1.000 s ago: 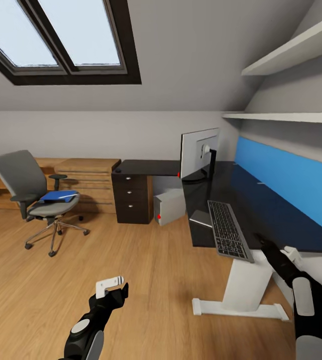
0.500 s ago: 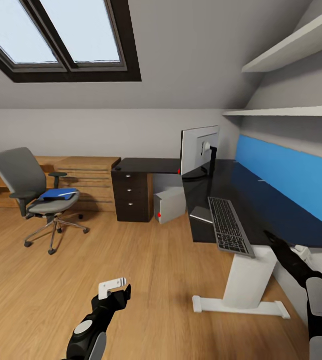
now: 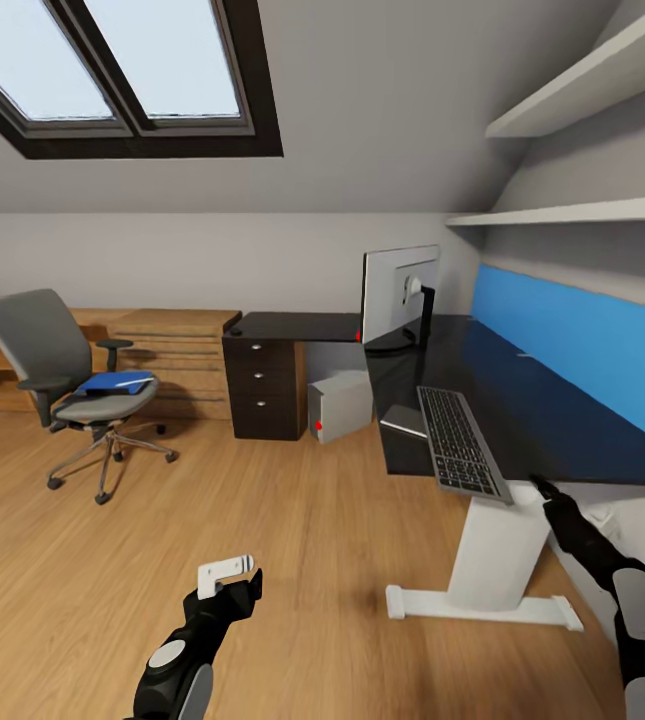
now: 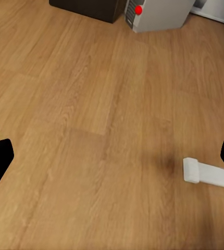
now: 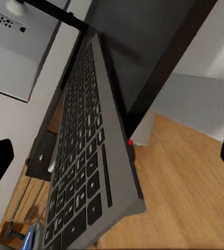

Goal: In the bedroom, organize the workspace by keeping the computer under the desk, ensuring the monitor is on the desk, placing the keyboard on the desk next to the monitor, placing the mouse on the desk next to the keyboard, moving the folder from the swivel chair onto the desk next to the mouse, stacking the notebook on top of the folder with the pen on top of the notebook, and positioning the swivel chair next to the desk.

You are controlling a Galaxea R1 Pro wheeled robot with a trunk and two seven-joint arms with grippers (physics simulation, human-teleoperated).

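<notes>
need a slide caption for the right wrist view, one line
Right wrist camera looks along the keyboard, which overhangs the edge of the black desk, with the monitor's grey back beyond.

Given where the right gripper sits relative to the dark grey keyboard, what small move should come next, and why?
Probably ease the right gripper toward the flat dark grey keyboard, jaws open. The keyboard's near end overhangs the glossy black desk edge, far from the wide light-grey-backed monitor, so it likely needs regrasping and shifting.
</notes>
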